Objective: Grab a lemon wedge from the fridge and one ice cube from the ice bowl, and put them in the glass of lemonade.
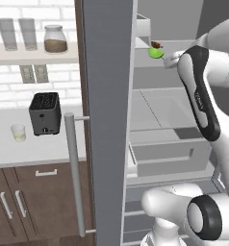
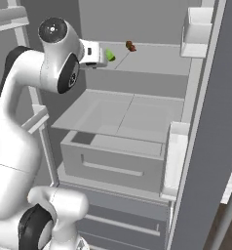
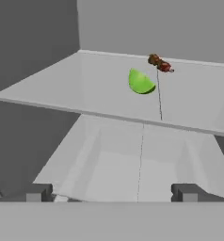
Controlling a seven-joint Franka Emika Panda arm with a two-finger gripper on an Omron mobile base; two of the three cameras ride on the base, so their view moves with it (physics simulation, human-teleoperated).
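1. Inside the open fridge (image 2: 137, 122), the lemon wedge (image 3: 141, 82) lies on the upper shelf (image 3: 85, 84), beside a small reddish thing (image 3: 159, 63), maybe food.
2. The tool (image 3: 111, 192) is released, fingers wide, aimed at the wedge to fetch it.

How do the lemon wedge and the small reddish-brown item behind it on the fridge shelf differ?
The lemon wedge is bright yellow-green; the reddish-brown item is dark. The wedge is larger and smoothly rounded; the item is smaller and lumpy. The wedge sits nearer the shelf's front edge, the item farther back. Both rest on the same shelf.
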